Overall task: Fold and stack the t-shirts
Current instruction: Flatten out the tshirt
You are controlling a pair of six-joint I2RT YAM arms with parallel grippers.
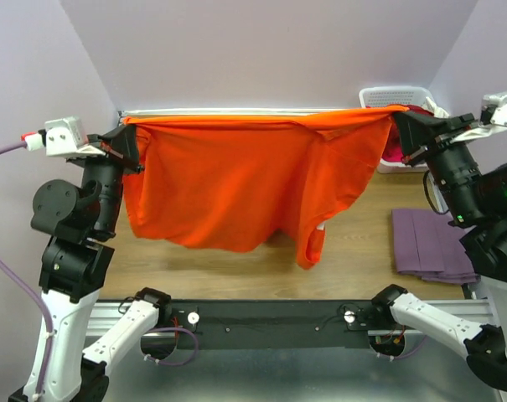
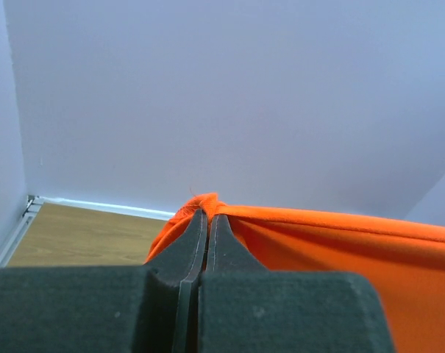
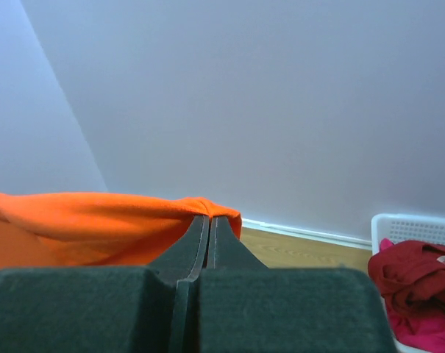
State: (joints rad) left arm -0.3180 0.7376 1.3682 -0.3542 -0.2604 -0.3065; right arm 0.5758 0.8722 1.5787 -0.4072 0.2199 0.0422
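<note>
A bright orange t-shirt (image 1: 236, 176) hangs stretched in the air between my two grippers, its lower edge just above the wooden table (image 1: 354, 243). My left gripper (image 1: 129, 138) is shut on the shirt's left top corner; the pinched cloth (image 2: 207, 202) shows at the fingertips in the left wrist view. My right gripper (image 1: 402, 126) is shut on the right top corner (image 3: 215, 209). A folded mauve-purple t-shirt (image 1: 429, 243) lies on the table at the right. Dark red (image 3: 413, 272) and pink (image 3: 421, 327) t-shirts sit in the basket.
A white slatted basket (image 1: 391, 96) stands at the back right corner by the wall, also in the right wrist view (image 3: 413, 224). Walls close in at the back and both sides. The black base rail (image 1: 261, 318) runs along the near edge.
</note>
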